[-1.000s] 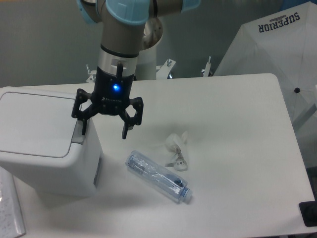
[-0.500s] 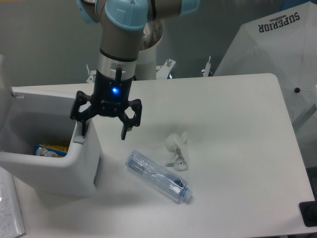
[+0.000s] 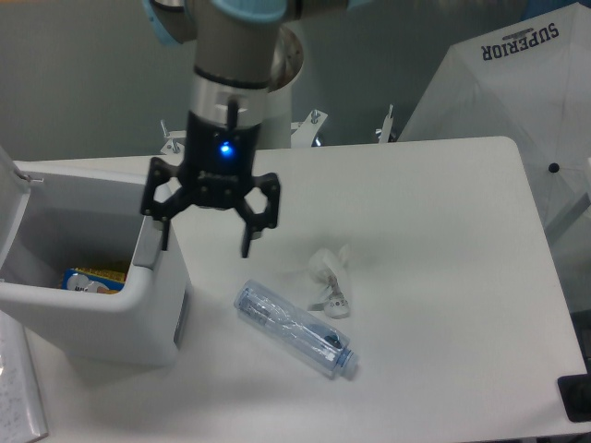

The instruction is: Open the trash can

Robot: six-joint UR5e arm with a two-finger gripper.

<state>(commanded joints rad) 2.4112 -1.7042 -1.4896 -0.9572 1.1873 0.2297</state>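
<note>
Grey-white plastic, the trash can (image 3: pixel 102 314) sits at the table's (image 3: pixel 434 277) near left corner, lid up, with yellow and blue packaging (image 3: pixel 88 279) inside. Just right of its rim hangs the gripper (image 3: pixel 209 238), fingers spread apart. Further right lie a clear bottle (image 3: pixel 295 329) and crumpled wrapper (image 3: pixel 330 274).

Trash can (image 3: pixel 138 323): light grey-white, yellow-blue item inside. Gripper (image 3: pixel 210 242): black, blue light. Bottle (image 3: pixel 294 329): clear bluish. Wrapper (image 3: pixel 329 269): translucent white. Table (image 3: pixel 434 277): white.
</note>
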